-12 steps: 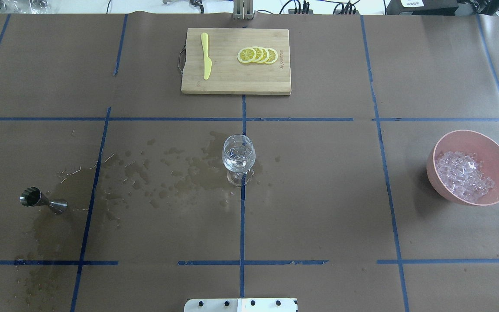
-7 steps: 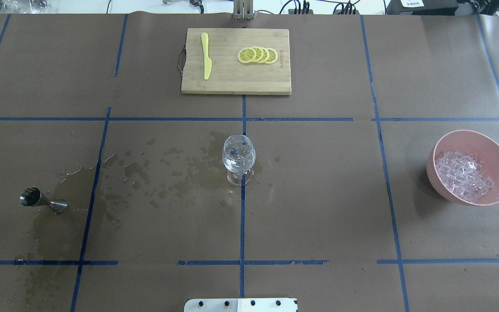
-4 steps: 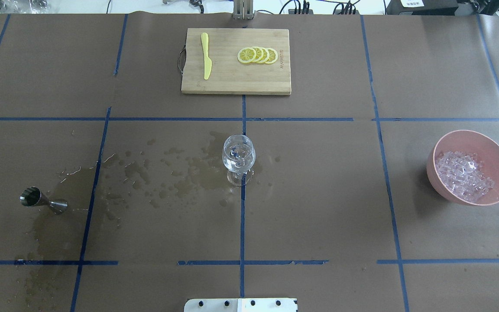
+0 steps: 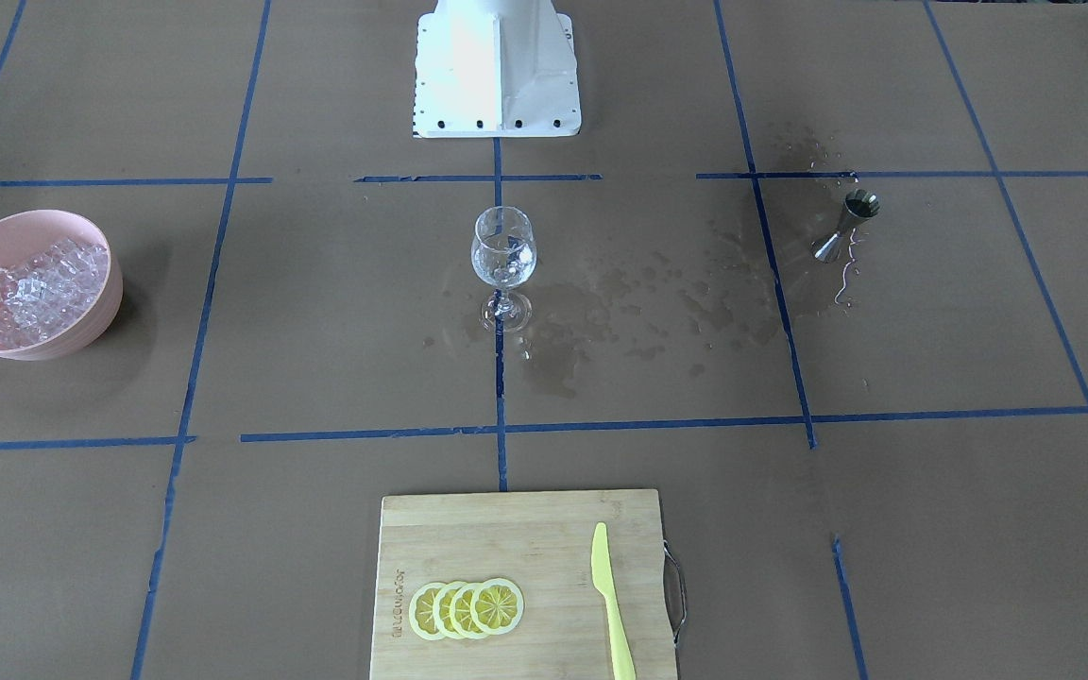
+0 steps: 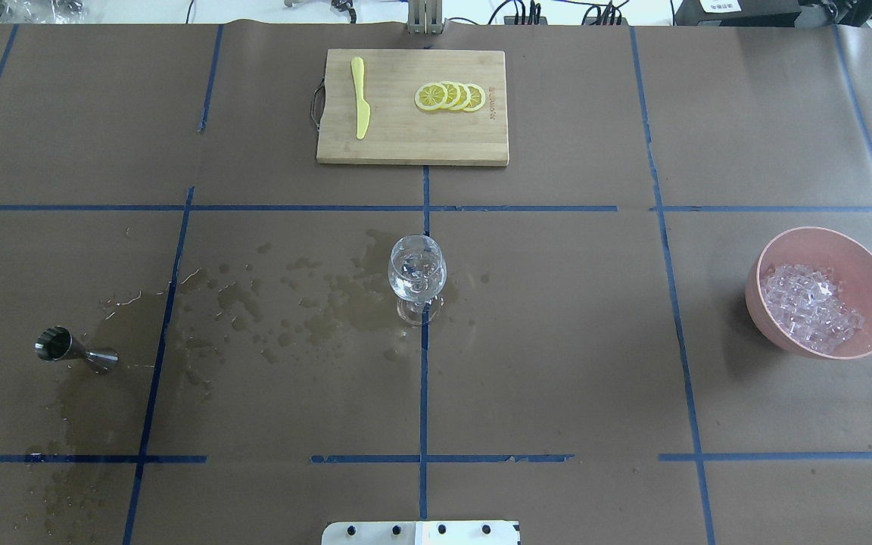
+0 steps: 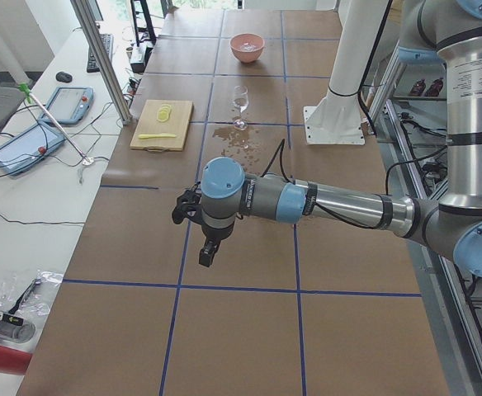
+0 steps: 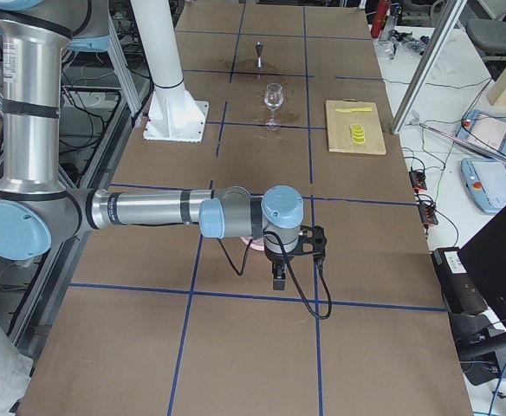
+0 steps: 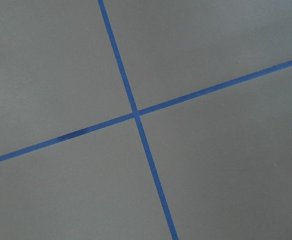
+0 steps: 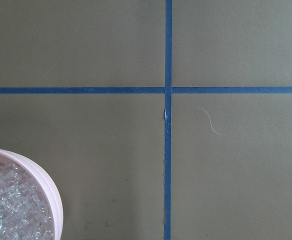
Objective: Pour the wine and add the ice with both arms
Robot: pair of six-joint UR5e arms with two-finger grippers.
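Observation:
A stemmed glass (image 5: pixel 417 274) stands upright at the table's middle, with a little clear wine (image 4: pixel 503 267) in its bowl. The ice (image 5: pixel 811 309) is heaped in a pink bowl (image 5: pixel 864 261) on the right side. A steel jigger (image 5: pixel 76 352) stands upright at the left. Neither arm shows in the overhead or front views. My left gripper (image 6: pixel 207 257) hangs over bare table far to the left; I cannot tell if it is open or shut. My right gripper (image 7: pixel 278 279) hangs just beyond the bowl (image 9: pixel 53 200); its state is also unclear.
Wet spill patches (image 5: pixel 315 303) spread from the glass toward the jigger. A wooden board (image 5: pixel 412 144) at the far edge carries lemon slices (image 5: pixel 450 97) and a yellow knife (image 5: pixel 360 98). The white pedestal base (image 4: pixel 497 71) stands at the near edge.

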